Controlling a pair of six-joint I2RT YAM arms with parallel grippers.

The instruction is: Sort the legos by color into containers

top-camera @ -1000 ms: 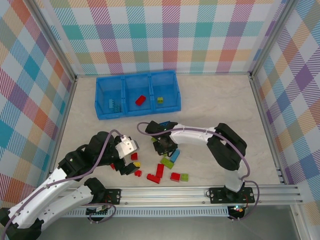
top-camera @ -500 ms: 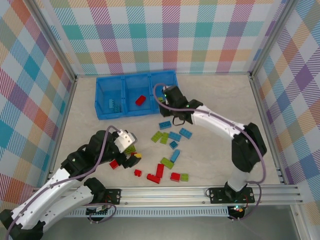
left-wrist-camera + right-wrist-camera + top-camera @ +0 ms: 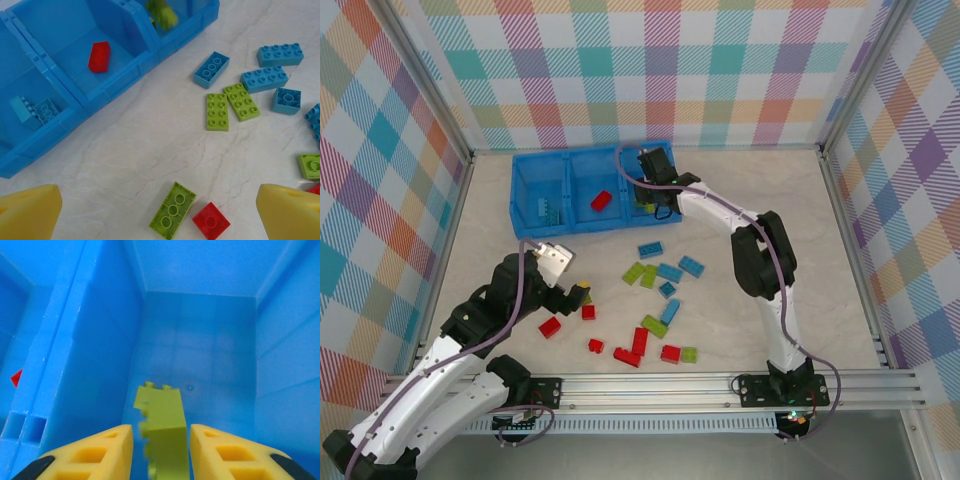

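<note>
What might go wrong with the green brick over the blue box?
The lime green studded brick sits between the fingers of the right gripper, above the blue bin's right compartment. It might cling to a finger and ride back out, or bounce off the divider wall toward the red brick next door.

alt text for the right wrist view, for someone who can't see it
A lime green lego sits between two yellow jaws above the floor of a blue bin compartment; whether it is gripped is unclear. A sliver of a red lego shows beyond the left wall.
</note>
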